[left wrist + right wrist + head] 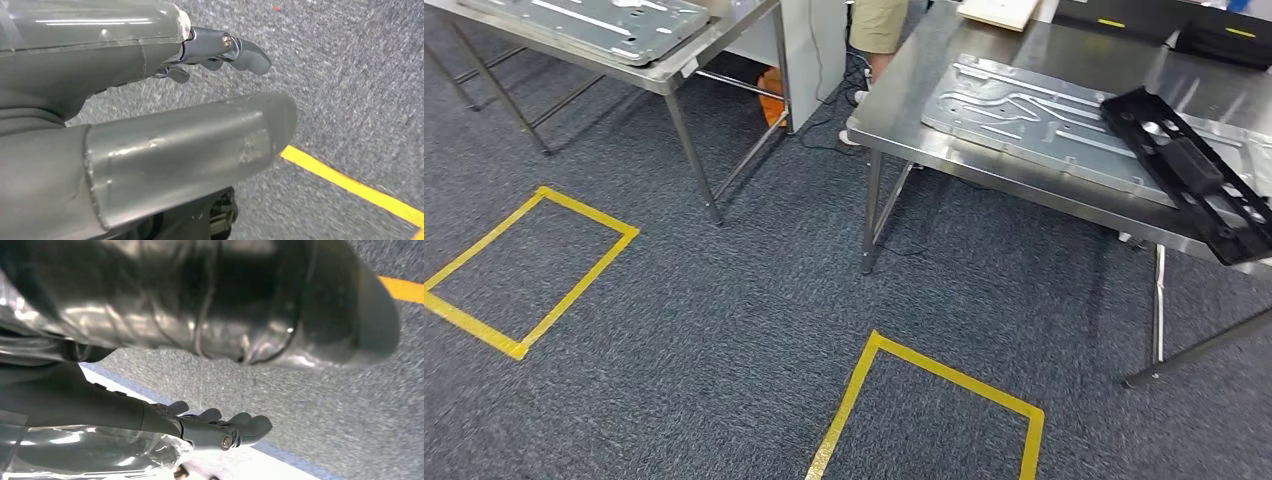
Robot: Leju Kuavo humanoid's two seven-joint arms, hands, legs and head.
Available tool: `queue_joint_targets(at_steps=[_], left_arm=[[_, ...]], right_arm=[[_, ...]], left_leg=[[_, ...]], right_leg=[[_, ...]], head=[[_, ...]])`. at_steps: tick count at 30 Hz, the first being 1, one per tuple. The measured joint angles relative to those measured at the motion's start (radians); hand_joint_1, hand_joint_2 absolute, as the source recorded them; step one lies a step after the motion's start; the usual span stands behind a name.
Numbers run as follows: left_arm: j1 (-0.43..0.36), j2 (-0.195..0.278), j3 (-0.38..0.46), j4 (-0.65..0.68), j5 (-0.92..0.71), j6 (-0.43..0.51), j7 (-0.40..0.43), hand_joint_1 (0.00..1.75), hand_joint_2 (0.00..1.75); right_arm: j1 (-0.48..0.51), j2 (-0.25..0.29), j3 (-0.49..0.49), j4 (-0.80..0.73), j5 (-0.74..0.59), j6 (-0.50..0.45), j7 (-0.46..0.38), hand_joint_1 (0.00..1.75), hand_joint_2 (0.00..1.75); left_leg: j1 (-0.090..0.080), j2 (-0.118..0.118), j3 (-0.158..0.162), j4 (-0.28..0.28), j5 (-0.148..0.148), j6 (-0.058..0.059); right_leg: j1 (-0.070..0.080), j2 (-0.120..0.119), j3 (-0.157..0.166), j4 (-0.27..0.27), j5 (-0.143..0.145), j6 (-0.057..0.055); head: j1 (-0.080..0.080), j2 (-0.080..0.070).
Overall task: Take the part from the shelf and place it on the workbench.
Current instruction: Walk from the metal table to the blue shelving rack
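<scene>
Part (1194, 175) lies on bench (904, 100), overhanging near edge, prob. just set down. L hand (150, 115) & R hand (200, 427) hang released, nothing held.

Two steel tables (664, 75), two grey metal plates (1024, 120), one black part (1194, 175), two yellow tape squares (524, 270)

Head high, downward; wrists close above carpet (350, 75)

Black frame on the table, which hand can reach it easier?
Probably the right hand: the black frame lies on the table toward the robot's right. It and the left hand both hang empty over the carpet.
</scene>
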Motion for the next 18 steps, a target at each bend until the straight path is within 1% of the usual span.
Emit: queue_joint_targets(at_steps=[1, 2, 3, 4, 5, 6, 7, 8, 9, 10, 11, 12, 13, 14, 15, 16, 17, 18], left_arm=[[0.001, 0.000, 0.000, 0.000, -0.002, 0.000, 0.000, 0.00, 0.00], [0.001, 0.000, 0.000, 0.000, -0.004, 0.000, 0.000, 0.00, 0.00], [0.001, 0.000, 0.000, 0.000, -0.005, 0.000, 0.000, 0.00, 0.00], [0.001, 0.000, 0.000, 0.000, -0.007, 0.000, 0.000, 0.00, 0.00], [0.000, 0.000, 0.000, 0.000, -0.007, 0.000, 0.000, 0.00, 0.00], [0.000, 0.000, 0.000, 0.000, -0.008, 0.000, 0.000, 0.00, 0.00], [0.000, 0.000, 0.000, 0.000, -0.008, 0.000, 0.000, 0.00, 0.00], [0.001, 0.000, 0.000, 0.000, -0.008, 0.000, 0.000, 0.00, 0.00], [0.002, 0.000, 0.000, 0.000, -0.008, 0.000, 0.000, 0.00, 0.00], [0.004, 0.001, 0.000, 0.000, -0.008, 0.001, 0.000, 0.00, 0.00], [0.004, 0.001, 0.000, 0.000, -0.007, 0.001, 0.000, 0.00, 0.00], [0.003, 0.001, 0.000, 0.000, -0.007, 0.001, 0.000, 0.00, 0.00], [0.002, 0.001, 0.000, 0.000, -0.007, 0.001, 0.000, 0.00, 0.00], [0.000, 0.001, 0.000, 0.000, -0.007, 0.001, 0.000, 0.00, 0.00], [0.000, 0.001, 0.000, 0.000, -0.007, 0.001, 0.000, 0.00, 0.00], [0.001, 0.001, 0.000, 0.000, -0.007, 0.001, 0.000, 0.00, 0.00], [0.002, 0.001, 0.000, 0.000, -0.007, 0.001, 0.000, 0.00, 0.00], [0.004, 0.001, 0.000, 0.000, -0.007, 0.001, 0.000, 0.00, 0.00]], right_arm=[[0.001, 0.000, 0.003, 0.000, 0.003, 0.000, 0.001, 0.00, 0.00], [0.002, 0.000, 0.006, 0.000, 0.006, 0.000, 0.002, 0.00, 0.00], [0.003, 0.000, 0.009, 0.000, 0.008, 0.000, 0.003, 0.00, 0.00], [0.004, 0.000, 0.011, 0.000, 0.011, 0.000, 0.004, 0.00, 0.00], [0.004, 0.000, 0.014, 0.001, 0.014, 0.000, 0.004, 0.00, 0.00], [0.004, -0.001, 0.016, 0.001, 0.016, 0.000, 0.005, 0.00, 0.00], [0.004, -0.001, 0.019, 0.001, 0.018, 0.000, 0.005, 0.00, 0.00], [0.003, -0.001, 0.022, 0.001, 0.020, 0.000, 0.006, 0.00, 0.00], [0.002, 0.000, 0.025, 0.001, 0.021, 0.000, 0.005, 0.00, 0.00], [0.001, 0.002, 0.027, 0.002, 0.021, 0.000, 0.005, 0.00, 0.00], [0.002, 0.003, 0.028, 0.002, 0.021, 0.000, 0.005, 0.00, 0.00], [0.003, 0.004, 0.029, 0.002, 0.021, 0.000, 0.005, 0.00, 0.00], [0.005, 0.004, 0.030, 0.002, 0.021, 0.000, 0.005, 0.00, 0.00], [0.006, 0.004, 0.031, 0.002, 0.021, 0.000, 0.005, 0.00, 0.00], [0.008, 0.004, 0.032, 0.002, 0.021, 0.000, 0.005, 0.00, 0.00], [0.008, 0.004, 0.033, 0.003, 0.021, 0.000, 0.005, 0.00, 0.00], [0.008, 0.004, 0.034, 0.003, 0.021, 0.000, 0.006, 0.00, 0.00], [0.008, 0.004, 0.035, 0.003, 0.021, 0.000, 0.006, 0.00, 0.00]], left_leg=[[-0.001, -0.014, 0.001, 0.001, -0.001, 0.000], [-0.001, -0.029, 0.003, 0.002, -0.002, -0.001], [-0.001, -0.042, 0.004, 0.005, -0.003, -0.002], [-0.001, -0.055, 0.005, 0.008, -0.005, -0.005], [-0.002, -0.067, 0.004, 0.012, -0.008, -0.009], [-0.002, -0.077, 0.002, 0.015, -0.010, -0.014], [-0.002, -0.086, -0.002, 0.017, -0.011, -0.020], [-0.002, -0.095, -0.006, 0.017, -0.010, -0.026], [-0.001, -0.102, -0.008, 0.017, -0.011, -0.032], [-0.001, -0.093, -0.012, 0.025, -0.017, -0.038], [-0.001, -0.073, -0.023, 0.048, -0.032, -0.043], [-0.001, -0.046, -0.043, 0.094, -0.059, -0.047], [-0.001, -0.016, -0.075, 0.159, -0.093, -0.052], [0.002, 0.001, -0.112, 0.232, -0.126, -0.056], [0.004, 0.010, -0.143, 0.293, -0.147, -0.059], [0.005, 0.014, -0.159, 0.321, -0.149, -0.060], [0.006, 0.018, -0.154, 0.308, -0.131, -0.060], [0.006, 0.025, -0.128, 0.256, -0.099, -0.057]], right_leg=[[0.000, 0.002, -0.012, 0.017, 0.008, -0.001], [0.000, 0.004, -0.004, -0.012, 0.039, -0.002], [-0.001, 0.011, 0.020, -0.074, 0.082, -0.004], [-0.002, 0.033, 0.051, -0.148, 0.120, -0.007], [-0.003, 0.053, 0.077, -0.210, 0.147, -0.009], [-0.003, 0.068, 0.092, -0.248, 0.160, -0.012], [-0.002, 0.077, 0.097, -0.262, 0.161, -0.016], [0.001, 0.067, 0.097, -0.263, 0.161, -0.019], [0.000, 0.055, 0.098, -0.265, 0.162, -0.025], [-0.001, 0.045, 0.101, -0.268, 0.163, -0.032], [-0.003, 0.032, 0.103, -0.272, 0.165, -0.039], [-0.004, 0.019, 0.105, -0.276, 0.166, -0.045], [-0.003, 0.005, 0.106, -0.277, 0.165, -0.050], [-0.001, -0.010, 0.107, -0.277, 0.164, -0.052], [0.000, -0.023, 0.107, -0.277, 0.162, -0.054], [0.002, -0.037, 0.107, -0.276, 0.160, -0.054], [0.003, -0.049, 0.108, -0.275, 0.158, -0.054], [0.004, -0.060, 0.111, -0.275, 0.156, -0.053]], head=[[0.000, 0.000], [0.000, 0.000], [0.000, 0.000], [0.000, 0.000], [0.000, 0.000], [0.000, 0.000], [0.000, 0.000], [0.000, 0.000], [0.000, 0.000], [-0.001, 0.000], [-0.001, 0.000], [-0.002, 0.000], [-0.002, 0.000], [-0.002, 0.000], [-0.002, 0.000], [-0.002, 0.000], [-0.002, 0.000], [-0.002, 0.000]])
